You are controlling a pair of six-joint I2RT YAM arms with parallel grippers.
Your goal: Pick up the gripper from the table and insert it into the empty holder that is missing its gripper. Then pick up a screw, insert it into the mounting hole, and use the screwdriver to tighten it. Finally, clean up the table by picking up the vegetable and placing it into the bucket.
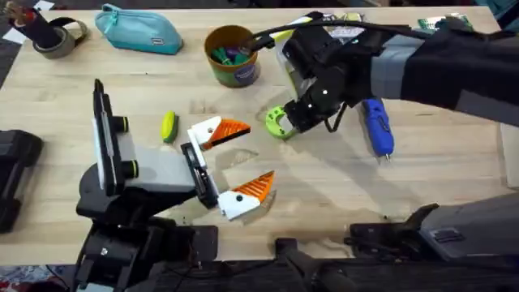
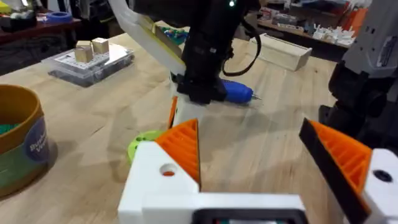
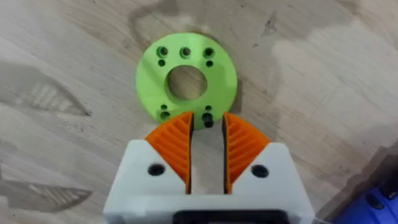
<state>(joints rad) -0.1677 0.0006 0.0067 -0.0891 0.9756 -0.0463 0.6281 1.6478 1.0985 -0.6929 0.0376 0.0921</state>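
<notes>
**My right gripper over the green ring**

The desk [image 1: 454, 195] carries everything. My left gripper [image 1: 235, 166] rests low near its middle, orange pads spread wide apart. The bucket [image 1: 233, 55] stands at the far side, the blue screwdriver [image 1: 377, 127] lies to the right, and the vegetable [image 1: 168, 126] lies just beyond my left gripper. My right gripper [image 3: 207, 140] reaches down, its pads open at the near edge of the lime-green ring lying flat on the wood.
</notes>
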